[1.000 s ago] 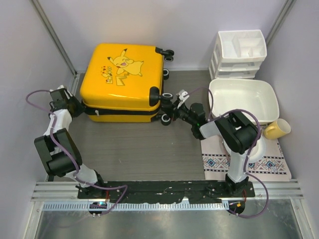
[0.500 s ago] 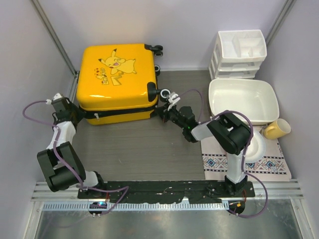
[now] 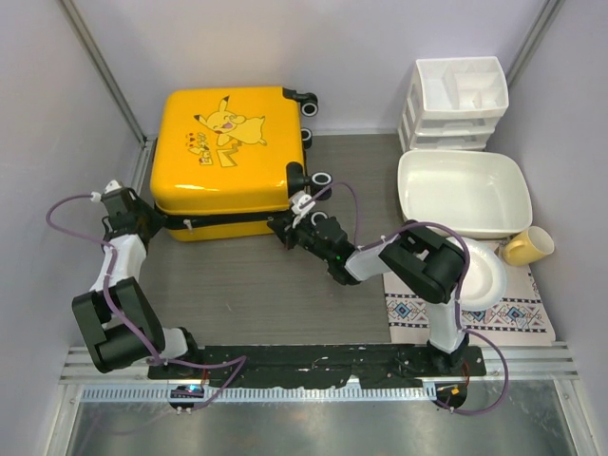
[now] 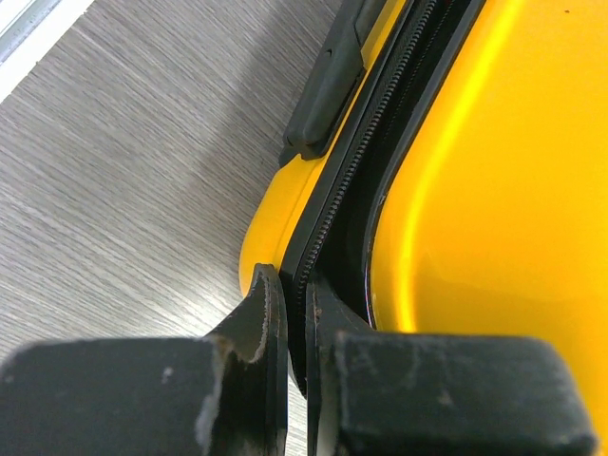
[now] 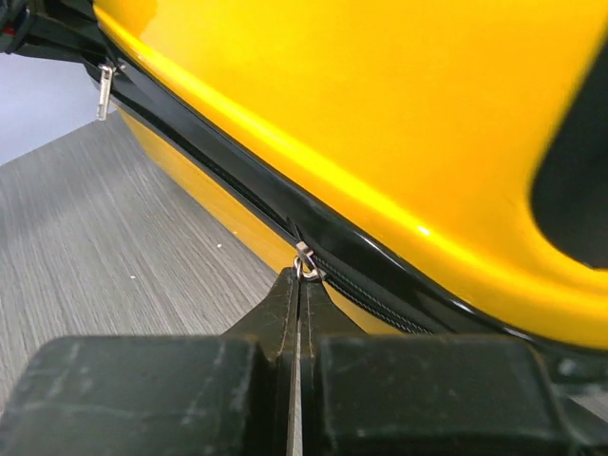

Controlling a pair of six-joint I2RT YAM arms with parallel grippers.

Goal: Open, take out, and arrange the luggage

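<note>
The yellow luggage (image 3: 228, 142) lies flat at the back left, Pikachu print up, with its black zipper band (image 3: 228, 218) along the near side. My left gripper (image 3: 154, 224) is at the near left corner, its jaws shut on the edge of the zipper band (image 4: 328, 204), seen close in the left wrist view (image 4: 294, 285). At the near right corner, my right gripper (image 3: 283, 226) is shut on a metal zipper pull (image 5: 304, 266), its fingertips (image 5: 285, 294) pressed together. A second zipper pull (image 5: 104, 90) hangs further along the band.
A white drawer organizer (image 3: 456, 100) stands at the back right, with a white basin (image 3: 465, 190) in front of it. A yellow mug (image 3: 527, 247) and a white plate (image 3: 486, 275) sit on a patterned mat (image 3: 475, 318). Walls close in on the left and behind.
My right gripper has slid left along the near side, from the right corner wheel to the front band. The luggage has turned and shifted slightly. My left gripper stays at the left corner.
</note>
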